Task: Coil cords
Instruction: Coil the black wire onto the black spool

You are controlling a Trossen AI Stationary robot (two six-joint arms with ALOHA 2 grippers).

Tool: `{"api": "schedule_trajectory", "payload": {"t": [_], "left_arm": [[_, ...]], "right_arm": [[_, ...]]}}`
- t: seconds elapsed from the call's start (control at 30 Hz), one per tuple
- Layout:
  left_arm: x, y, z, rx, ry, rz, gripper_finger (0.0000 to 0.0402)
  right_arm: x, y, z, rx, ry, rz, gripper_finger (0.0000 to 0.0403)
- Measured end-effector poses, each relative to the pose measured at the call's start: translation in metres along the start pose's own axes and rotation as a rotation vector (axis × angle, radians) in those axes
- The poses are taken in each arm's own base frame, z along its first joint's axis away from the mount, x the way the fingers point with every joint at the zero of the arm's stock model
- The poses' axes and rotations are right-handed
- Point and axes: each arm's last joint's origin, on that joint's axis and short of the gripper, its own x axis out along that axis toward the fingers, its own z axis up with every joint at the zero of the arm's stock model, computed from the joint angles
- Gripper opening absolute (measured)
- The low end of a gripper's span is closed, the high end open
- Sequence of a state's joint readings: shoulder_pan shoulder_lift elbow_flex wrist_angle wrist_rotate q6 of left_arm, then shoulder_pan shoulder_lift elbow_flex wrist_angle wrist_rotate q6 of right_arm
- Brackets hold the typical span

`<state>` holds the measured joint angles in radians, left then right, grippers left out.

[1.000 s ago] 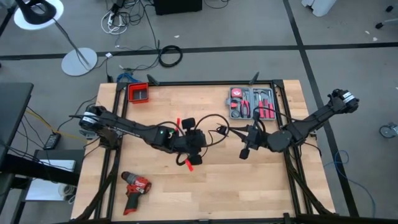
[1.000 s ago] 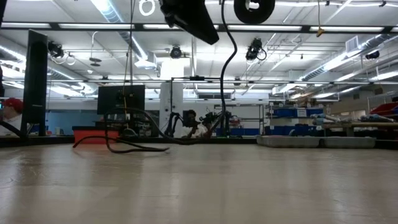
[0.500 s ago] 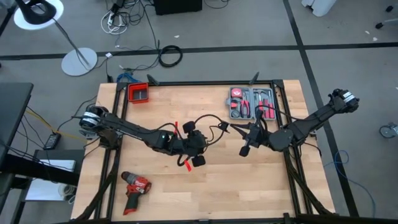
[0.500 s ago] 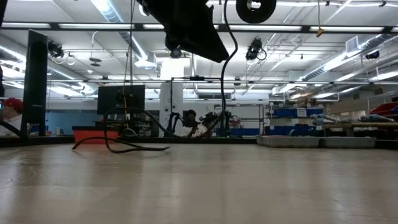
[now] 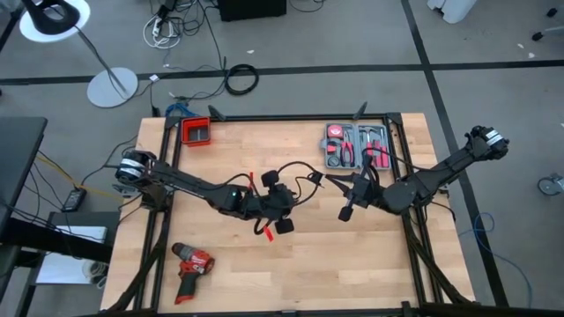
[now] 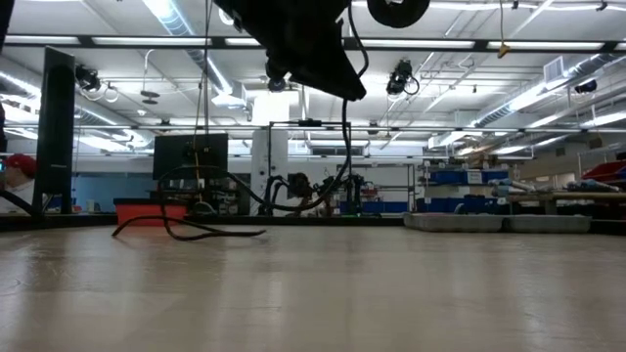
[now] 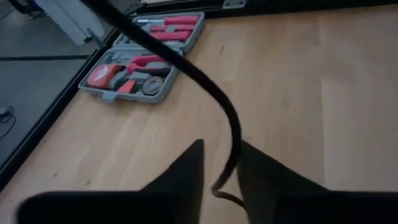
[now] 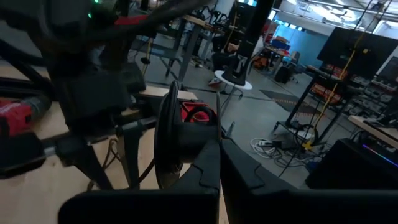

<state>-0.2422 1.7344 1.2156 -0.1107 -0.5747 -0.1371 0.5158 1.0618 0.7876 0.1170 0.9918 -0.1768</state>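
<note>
1. Cord (image 5: 295, 172): thin, black, limp; draped mid-table between both arms. Judged light and floppy; best gripped near the plug end.
2. Left gripper (image 7: 219, 180): fingers apart, cord running between them.
3. Right gripper (image 5: 346, 212): clamped together on the cord.

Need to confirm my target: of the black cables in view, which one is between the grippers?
The thin black cord strung over the table between both grippers. The thicker cable ring lies coiled on the floor beyond the table.
</note>
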Motion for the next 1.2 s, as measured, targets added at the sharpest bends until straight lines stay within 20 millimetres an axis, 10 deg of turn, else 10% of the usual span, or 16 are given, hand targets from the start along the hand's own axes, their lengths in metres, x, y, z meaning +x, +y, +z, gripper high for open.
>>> {"api": "schedule_trajectory", "payload": {"t": [0.2, 1.2], "left_arm": [[0.000, 0.000, -0.001, 0.009, 0.010, 0.000, 0.0008], [0.009, 0.018, 0.001, 0.032, 0.012, 0.096, 0.0001]], "right_arm": [[0.000, -0.001, 0.002, 0.017, -0.011, -0.004, 0.0000], [0.008, -0.013, 0.018, 0.278, -0.129, -0.031, 0.0000]]}}
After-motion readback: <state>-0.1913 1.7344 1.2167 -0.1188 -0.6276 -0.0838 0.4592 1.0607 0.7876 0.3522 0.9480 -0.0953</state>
